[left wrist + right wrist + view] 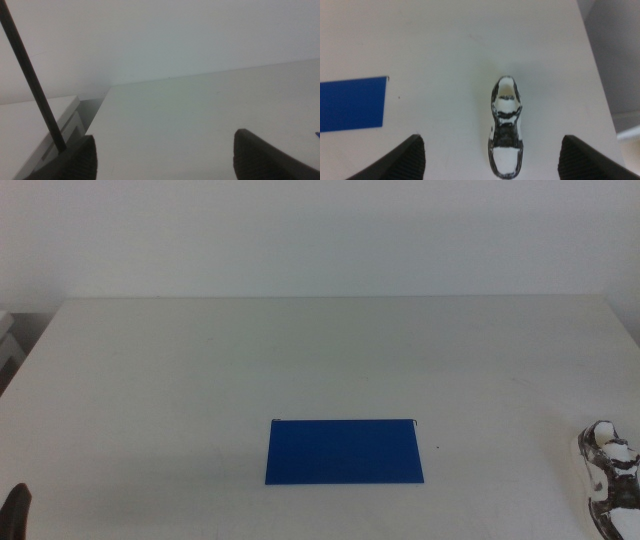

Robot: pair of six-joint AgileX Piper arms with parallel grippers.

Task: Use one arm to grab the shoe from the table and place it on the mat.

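The shoe (609,473), white with dark patterned panels, lies on the white table (320,360) at the near right edge of the middle view. The deep-blue mat (344,450) lies flat at the table's near centre, well left of the shoe. In the right wrist view the shoe (506,126) sits between the wide-apart jaws of my open right gripper (490,165), which hovers above it; a corner of the mat (351,102) shows too. My left gripper (165,160) waits open over the table's left side, and only a dark tip of it (17,510) shows in the middle view.
The table's right edge runs close beside the shoe (600,75). A white unit (35,135) stands off the table's left side, with a thin dark cable (30,75) crossing the left wrist view.
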